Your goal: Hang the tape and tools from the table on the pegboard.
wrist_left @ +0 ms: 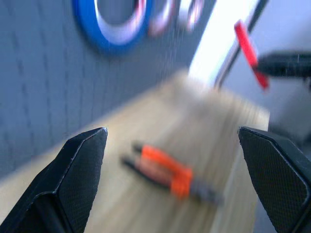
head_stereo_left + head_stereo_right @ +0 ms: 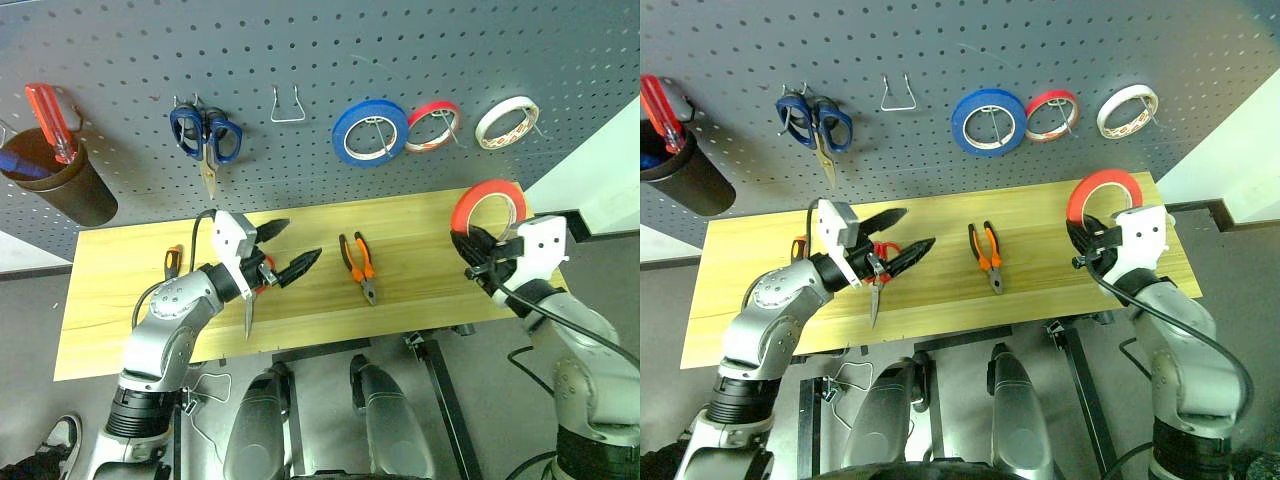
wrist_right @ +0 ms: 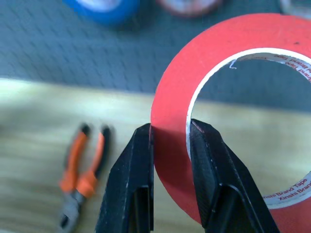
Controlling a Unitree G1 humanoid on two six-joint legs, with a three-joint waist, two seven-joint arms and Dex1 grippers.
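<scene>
My right gripper (image 3: pixel 170 145) is shut on the rim of the red tape (image 2: pixel 488 205), holding the roll upright above the right end of the wooden table (image 2: pixel 420 215), in front of the pegboard (image 2: pixel 300 50). My left gripper (image 2: pixel 303 240) hangs open and empty over the table's left half. Beneath it lie the red-handled scissors (image 2: pixel 248 308), partly hidden by the hand. The orange-and-black pliers (image 2: pixel 358 266) lie mid-table between the two grippers. A small orange-handled screwdriver (image 2: pixel 172 262) peeks out behind the left arm.
On the pegboard hang blue-handled scissors (image 2: pixel 205 135), a bare wire hook (image 2: pixel 288 105), a blue roll (image 2: pixel 370 130), a thin red roll (image 2: pixel 433 125) and a white roll (image 2: pixel 506 120). A dark cup (image 2: pixel 65 185) at far left holds a red-handled screwdriver (image 2: pixel 50 120).
</scene>
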